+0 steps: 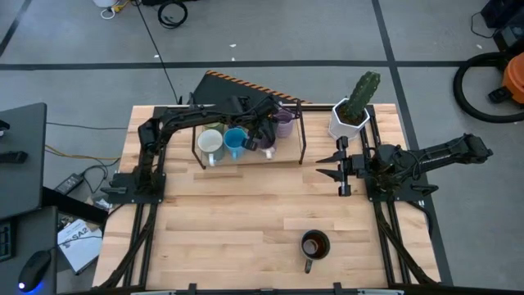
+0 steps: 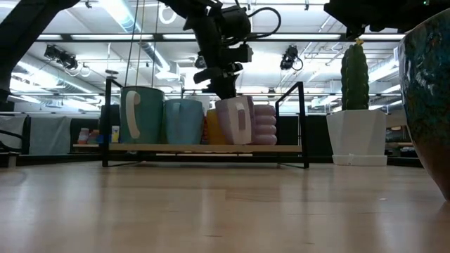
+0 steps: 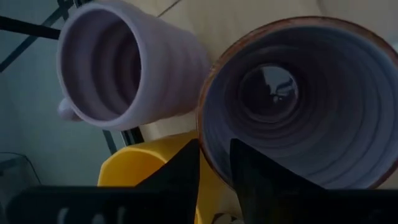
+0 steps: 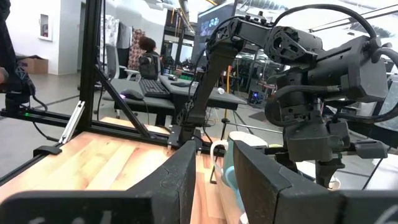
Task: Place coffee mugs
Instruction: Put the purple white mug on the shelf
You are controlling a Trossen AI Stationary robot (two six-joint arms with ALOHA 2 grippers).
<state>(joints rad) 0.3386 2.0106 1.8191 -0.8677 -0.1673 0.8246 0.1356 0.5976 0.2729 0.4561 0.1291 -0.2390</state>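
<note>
A black-framed rack with a wooden shelf [image 2: 204, 148] stands at the table's far side and holds several mugs. From left to right in the low view they are a pale green mug [image 2: 140, 114], a blue mug [image 2: 183, 121], an orange mug [image 2: 213, 128], a smooth lilac mug [image 2: 235, 121] and a ribbed lilac mug [image 2: 265, 124]. My left gripper [image 3: 214, 152] reaches down into the rack [image 1: 264, 135] and is part open around the rim of the smooth lilac mug. A dark mug [image 1: 313, 244] stands alone near the table's near edge. My right gripper [image 1: 334, 165] waits open at the right. My left gripper straddles the smooth lilac mug's brown-edged rim [image 3: 208, 146], with one finger [image 3: 255, 180] inside the mug and the other [image 3: 180, 177] outside. It comes from above, pointing down. The mug is slightly tilted between the orange and ribbed lilac mugs, its base at shelf level; whether it touches the shelf I cannot tell.
A white faceted pot with a cactus [image 1: 352, 115] stands right of the rack, close to my right arm. The rack's posts and top rail [image 2: 204, 83] frame the mugs. Bare wood lies between the rack and the dark mug. A black wedge with orange striping [image 1: 246, 86] sits behind the rack.
</note>
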